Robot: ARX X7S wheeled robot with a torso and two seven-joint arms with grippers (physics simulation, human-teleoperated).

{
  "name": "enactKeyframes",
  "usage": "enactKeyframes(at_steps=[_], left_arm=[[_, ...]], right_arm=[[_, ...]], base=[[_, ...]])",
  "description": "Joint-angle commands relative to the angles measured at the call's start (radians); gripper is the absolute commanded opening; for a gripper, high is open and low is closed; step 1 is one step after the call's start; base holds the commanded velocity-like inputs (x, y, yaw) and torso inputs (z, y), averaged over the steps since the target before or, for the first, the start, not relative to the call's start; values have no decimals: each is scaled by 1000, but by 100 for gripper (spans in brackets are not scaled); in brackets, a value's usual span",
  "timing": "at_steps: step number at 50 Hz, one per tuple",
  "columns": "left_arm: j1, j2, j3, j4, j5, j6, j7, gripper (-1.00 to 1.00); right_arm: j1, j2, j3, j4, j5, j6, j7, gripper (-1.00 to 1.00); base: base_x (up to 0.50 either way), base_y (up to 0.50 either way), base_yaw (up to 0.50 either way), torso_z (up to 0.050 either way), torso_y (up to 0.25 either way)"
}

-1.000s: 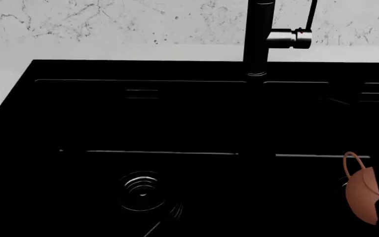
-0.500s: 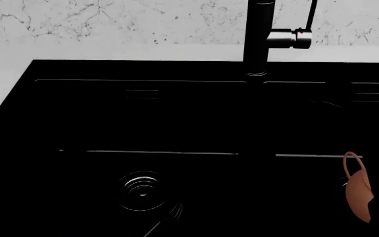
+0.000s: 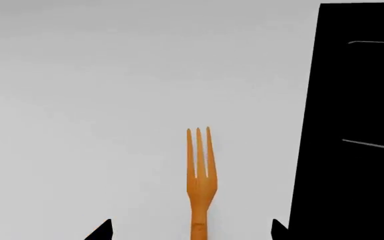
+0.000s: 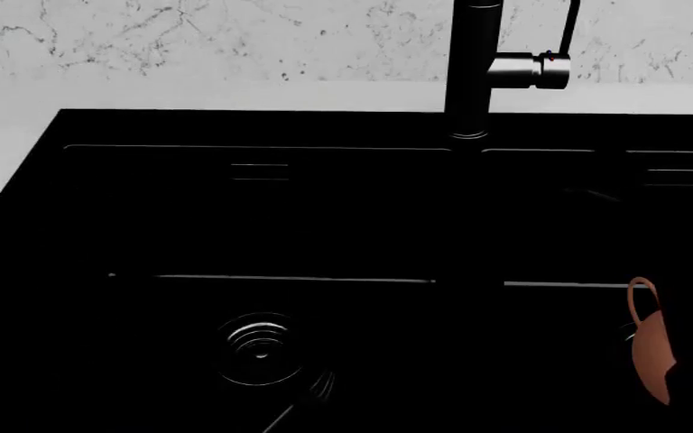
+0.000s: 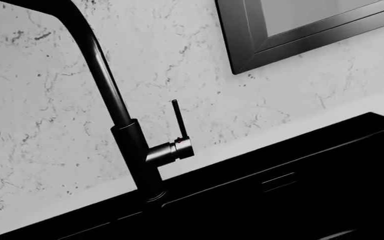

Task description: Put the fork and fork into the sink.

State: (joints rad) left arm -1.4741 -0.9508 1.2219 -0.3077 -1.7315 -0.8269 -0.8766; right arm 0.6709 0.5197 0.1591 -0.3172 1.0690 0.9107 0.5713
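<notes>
A white marble-veined wall (image 4: 202,36) backs a pale countertop (image 3: 112,75), and set into the counter is the wide black sink (image 4: 263,216), filling most of the head view. Thin steel ledge lines cross the sink at mid-frame, and a round ringed drain (image 4: 260,347) sits in the lower left of centre. The tall black faucet (image 4: 473,68) rises at the upper centre-right of the head view, its side lever (image 4: 537,69) pointing right. At the right edge, low in the frame, a terracotta teapot (image 4: 650,347) shows as a narrow sliver with its looped handle up; the rest of it is lost in the black.

In the left wrist view the orange fork (image 3: 199,175) lies flat on the pale counter at lower centre, tines pointing toward the top of the picture, its handle running off the bottom edge. The sink's black edge runs down the right side of that picture, near the fork but apart from it. Two dark fingertips (image 3: 102,231) of the left gripper (image 3: 190,231) poke in at the bottom corners on either side of the handle, spread wide and not touching the fork.

The right wrist view shows the faucet against the marble wall, with a dark-framed panel (image 5: 292,35) at the upper right and the sink's rear rim along the bottom. No part of the right gripper appears, so its state cannot be told. The black fork can be made out in the sink in the head view, just below and right of the drain.
</notes>
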Motion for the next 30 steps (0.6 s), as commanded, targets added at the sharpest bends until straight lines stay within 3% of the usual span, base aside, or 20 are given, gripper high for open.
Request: enactKeyframes(at_steps=[1,30], left_arm=[[20,32,-7,-39,26,-26,34,100],[158,-18,-23,-19,-43,51,69,100]], right_arm=[[-13,-20,28,-1,-20,-6,-26,100],[-20,-24,13,22,-34,-29,-39,100]], base=[[0,0,0,0,0],[0,0,0,0,0]])
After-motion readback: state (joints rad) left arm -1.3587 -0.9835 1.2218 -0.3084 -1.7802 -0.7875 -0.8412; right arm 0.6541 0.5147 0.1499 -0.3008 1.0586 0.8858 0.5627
